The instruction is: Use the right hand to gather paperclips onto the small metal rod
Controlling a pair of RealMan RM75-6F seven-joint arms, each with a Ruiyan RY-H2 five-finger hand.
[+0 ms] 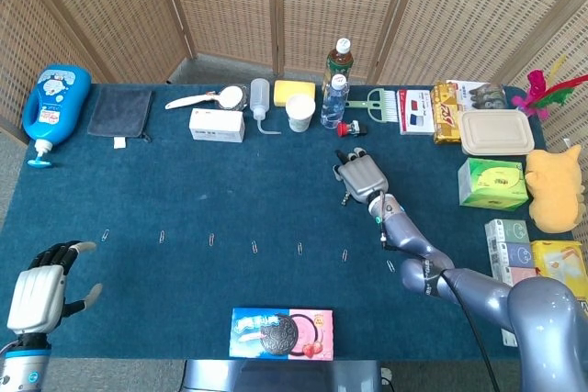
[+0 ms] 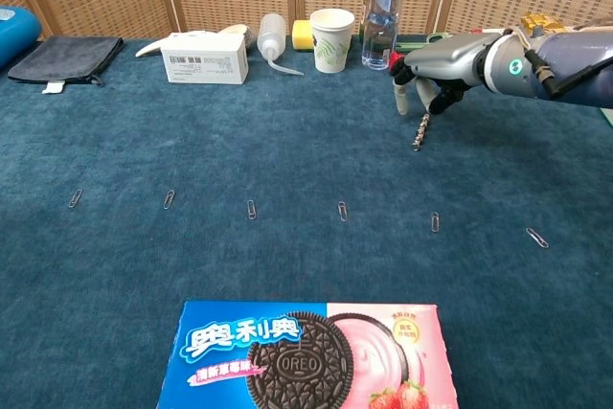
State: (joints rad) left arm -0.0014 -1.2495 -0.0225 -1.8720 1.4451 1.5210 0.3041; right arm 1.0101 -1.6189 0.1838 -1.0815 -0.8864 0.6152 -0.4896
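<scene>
Blue-carpeted table (image 2: 144, 256), wicker screens behind. Metal rod (image 2: 420, 130) lies nr table centre-right, in front of water bottle (image 2: 381, 9). Right hand (image 2: 433, 69) over rod's far end, fingers curled down, contact unclear. 7 paperclips (image 2: 342, 210) in row nearer than rod. Left hand (image 1: 41, 293) spread, far left of rod.

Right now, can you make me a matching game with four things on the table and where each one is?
Things:
1. small metal rod
2. paperclips
3. Oreo box
4. paper cup

Places:
A. at the near table edge
B. at the far side, beside the water bottle
C. just under the right hand
D. in a row across the middle

Pairs: 1-C, 2-D, 3-A, 4-B
</scene>
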